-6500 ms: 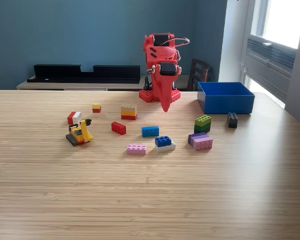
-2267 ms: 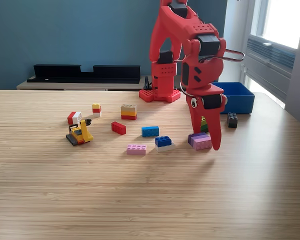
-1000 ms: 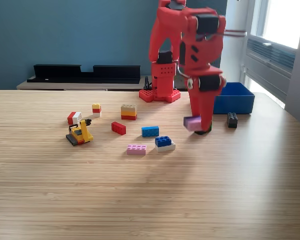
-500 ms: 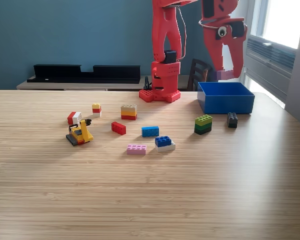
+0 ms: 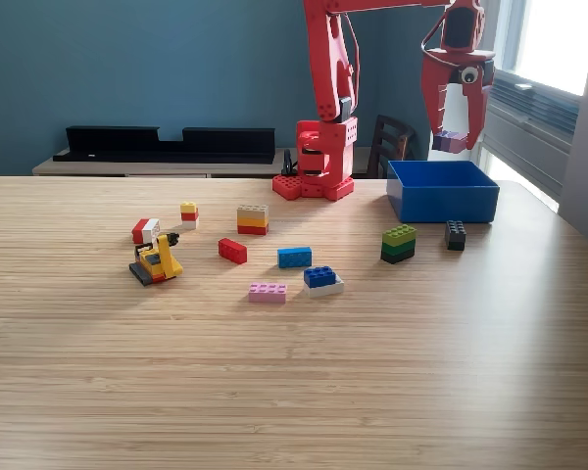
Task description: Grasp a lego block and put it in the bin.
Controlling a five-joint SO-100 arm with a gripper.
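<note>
The red arm's hand (image 5: 452, 135) hung high over the bin (image 5: 442, 191), its jaws clamped on a purple lego block (image 5: 449, 141) held in the air above the box's open top. The blue bin sat near the counter's (image 5: 294, 392) far right corner in the exterior view, beside the arm's base (image 5: 314, 186). A green block (image 5: 398, 243) and a black block (image 5: 456, 234) lay just in front of the bin; other blocks were scattered toward the counter's middle and left.
</note>
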